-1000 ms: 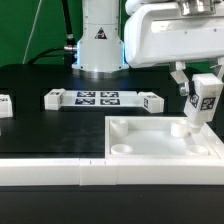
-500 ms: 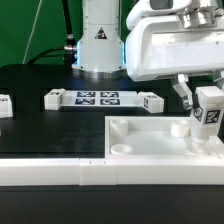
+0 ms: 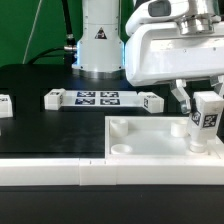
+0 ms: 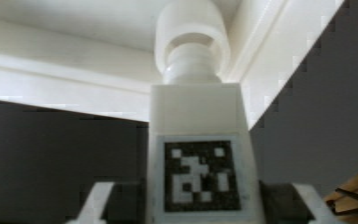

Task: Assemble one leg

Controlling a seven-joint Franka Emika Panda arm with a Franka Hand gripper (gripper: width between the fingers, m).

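Leg point(image 3: 207, 121), a small white post with a black-and-white tag on its face, stands upright at the exterior view's right, clamped between the two fingers point(image 4: 101, 203) of the gripper point(image 3: 205, 98). Its lower end sits behind the rim of the white tabletop point(image 3: 150, 150), at a round corner socket point(image 3: 179, 128); whether it touches is hidden. Farther back on the black table point(image 3: 30, 125) lie a small tagged block point(image 3: 4, 104) and the marker board point(image 3: 97, 98), with the robot's base point(image 3: 97, 40) behind.

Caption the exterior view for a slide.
Pincer grips the leg upright at the white tabletop corner, exterior view's right.
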